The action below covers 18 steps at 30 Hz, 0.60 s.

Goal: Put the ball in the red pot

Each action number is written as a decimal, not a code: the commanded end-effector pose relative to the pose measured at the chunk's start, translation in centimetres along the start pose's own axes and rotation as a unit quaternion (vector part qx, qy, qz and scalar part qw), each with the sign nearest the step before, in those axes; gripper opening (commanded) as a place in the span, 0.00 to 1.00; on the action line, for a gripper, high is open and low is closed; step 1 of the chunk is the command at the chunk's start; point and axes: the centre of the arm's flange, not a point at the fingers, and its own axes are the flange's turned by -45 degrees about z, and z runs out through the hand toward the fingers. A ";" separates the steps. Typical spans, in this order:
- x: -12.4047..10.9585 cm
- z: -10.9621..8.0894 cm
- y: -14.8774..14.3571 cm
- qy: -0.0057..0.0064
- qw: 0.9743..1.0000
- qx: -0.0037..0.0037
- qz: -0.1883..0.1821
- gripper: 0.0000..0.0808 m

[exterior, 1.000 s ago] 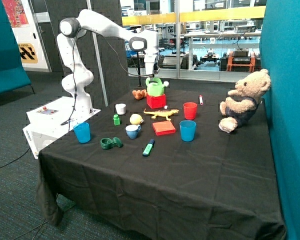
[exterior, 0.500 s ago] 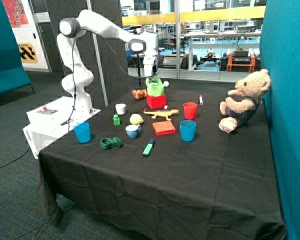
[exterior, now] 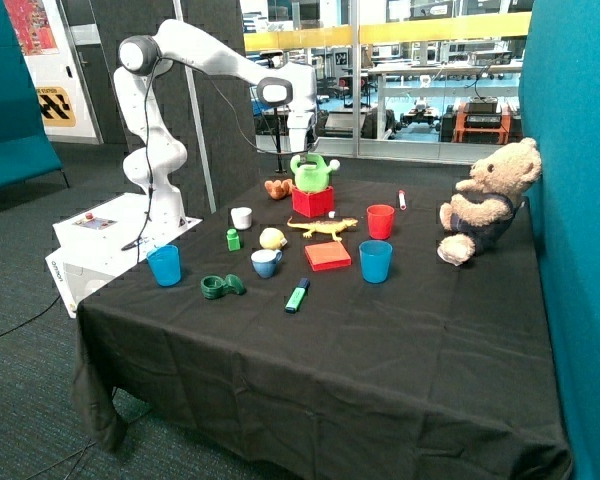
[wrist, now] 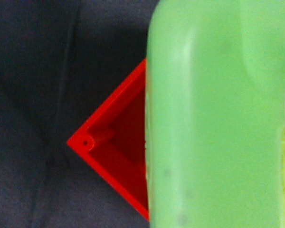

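The pale yellow ball (exterior: 271, 238) lies on the black cloth beside a small blue cup (exterior: 266, 263), well in front of the red pot. The red pot (exterior: 312, 202) stands near the table's far edge, and a green watering can (exterior: 312, 174) sits on top of it. My gripper (exterior: 300, 150) hangs right above the can's handle side, far from the ball. In the wrist view the green can (wrist: 218, 114) fills most of the picture, and one open corner of the red pot (wrist: 115, 156) shows beneath it.
Around the pot are a brownish lumpy toy (exterior: 276, 187), a yellow lizard (exterior: 323, 228), a round red cup (exterior: 380, 221), a flat red block (exterior: 327, 256), blue cups (exterior: 375, 261) (exterior: 164, 265), a white cup (exterior: 241, 217) and a green marker (exterior: 297, 294). A teddy bear (exterior: 488, 200) sits by the teal wall.
The arm's wrist dropped slightly toward the green watering can between the earliest frame and the middle one. Since then it has stayed still. The ball has not moved.
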 end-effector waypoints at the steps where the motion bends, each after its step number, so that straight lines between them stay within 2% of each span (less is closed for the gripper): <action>1: 0.7 -0.4 -0.7 -0.004 1.000 0.001 -0.008 0.00; 18: 0.4 -2.1 -0.6 -0.004 1.000 0.001 -0.007 0.00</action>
